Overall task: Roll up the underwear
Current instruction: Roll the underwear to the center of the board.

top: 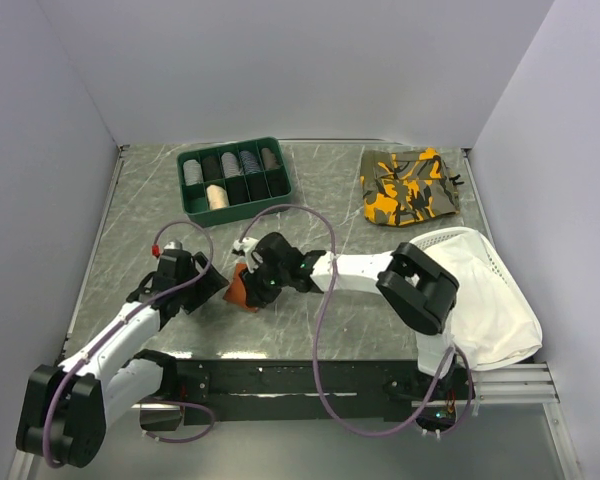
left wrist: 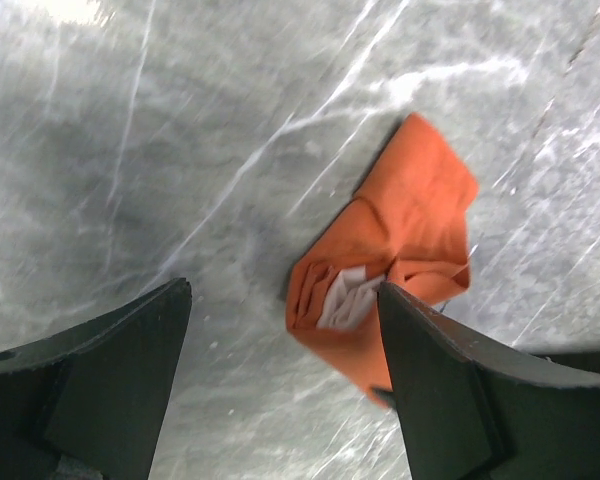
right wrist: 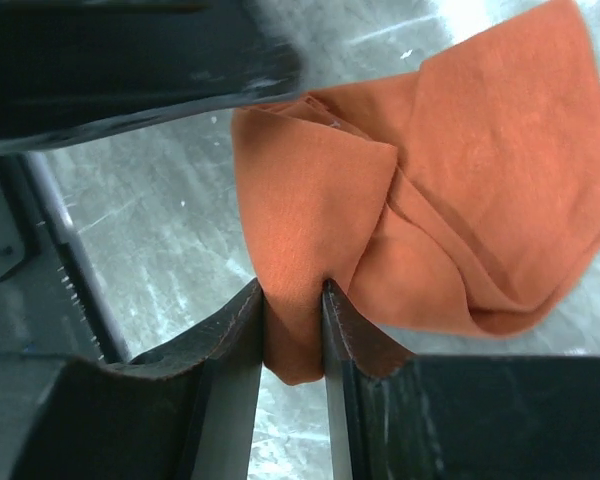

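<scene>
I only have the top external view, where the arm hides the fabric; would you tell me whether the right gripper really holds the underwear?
Observer: Yes. In the right wrist view the right gripper has its fingers shut on a fold of the underwear.
Operator: Thank you. Is the left gripper gripping anything?
Observer: No. The left wrist view shows the left gripper open and empty, with the fabric resting on the table ahead of it.
Operator: Is the waistband showing?
Observer: A small cream panel shows in the crumpled middle, in the left wrist view.
</scene>
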Action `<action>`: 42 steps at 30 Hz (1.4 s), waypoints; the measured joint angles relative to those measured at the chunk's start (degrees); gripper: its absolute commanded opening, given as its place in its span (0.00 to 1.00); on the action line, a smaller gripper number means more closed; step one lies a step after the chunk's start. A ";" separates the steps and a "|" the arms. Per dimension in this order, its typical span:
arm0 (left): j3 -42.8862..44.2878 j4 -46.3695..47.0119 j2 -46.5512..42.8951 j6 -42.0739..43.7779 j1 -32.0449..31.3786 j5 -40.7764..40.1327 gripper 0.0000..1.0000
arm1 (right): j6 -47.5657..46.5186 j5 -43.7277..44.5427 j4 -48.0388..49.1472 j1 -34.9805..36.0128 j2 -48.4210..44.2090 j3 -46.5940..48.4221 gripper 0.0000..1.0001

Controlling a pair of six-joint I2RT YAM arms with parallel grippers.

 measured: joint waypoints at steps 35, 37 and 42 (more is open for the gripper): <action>-3.85 17.75 8.07 -4.96 0.26 6.01 0.77 | 14.53 -40.81 1.88 -11.39 19.02 14.10 0.42; -3.85 20.76 9.97 -5.01 0.26 7.48 0.76 | 14.71 -40.61 1.81 -11.34 19.02 13.68 0.42; -3.54 26.88 14.71 -4.96 0.35 11.58 0.74 | 16.31 -39.01 4.13 -11.30 18.86 10.75 0.42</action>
